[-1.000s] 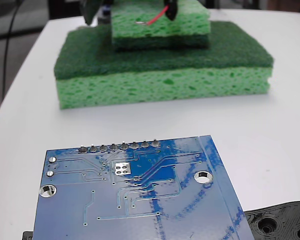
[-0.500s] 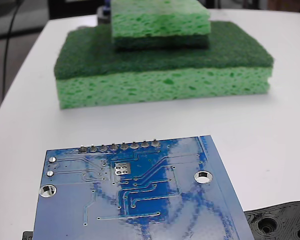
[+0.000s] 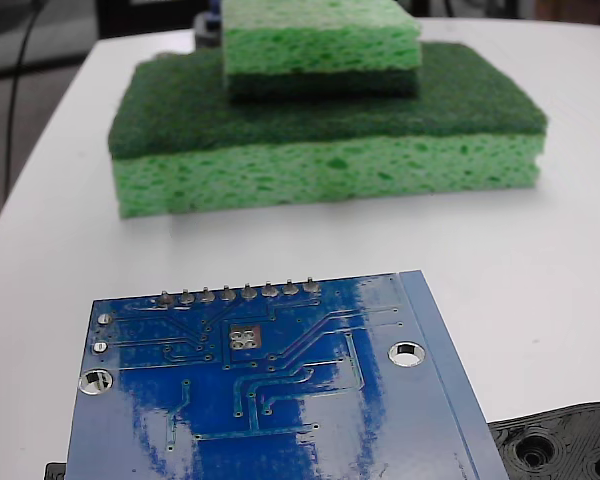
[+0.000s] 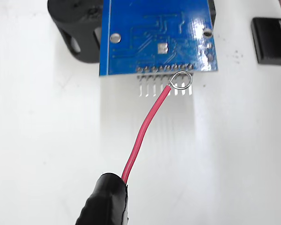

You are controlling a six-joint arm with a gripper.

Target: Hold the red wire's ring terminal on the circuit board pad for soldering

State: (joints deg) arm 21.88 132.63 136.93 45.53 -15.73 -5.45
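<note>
The blue circuit board (image 3: 280, 400) lies at the near edge of the fixed view, with its grey pin row toward the sponges. Its square silver pad (image 3: 243, 338) is bare. The wrist view shows the board (image 4: 154, 33) at the top, with the pad (image 4: 162, 47) near its middle. The red wire (image 4: 145, 126) rises from the gripper's black fingertip (image 4: 105, 201) at the bottom edge. Its ring terminal (image 4: 181, 79) hangs over the pin row, below and right of the pad. The gripper's fingertip holds the wire. Neither wire nor gripper shows in the fixed view.
Two stacked green sponges (image 3: 325, 150) stand behind the board on the white table (image 3: 540, 270). A black plastic piece with holes (image 3: 565, 445) lies at the board's lower right. The wrist view shows a black round holder (image 4: 77, 28) and a flat black block (image 4: 271, 40) beside the board.
One second ago the gripper held the wire over the top sponge at the back of the fixed view. It left that view half a second ago and has stayed out.
</note>
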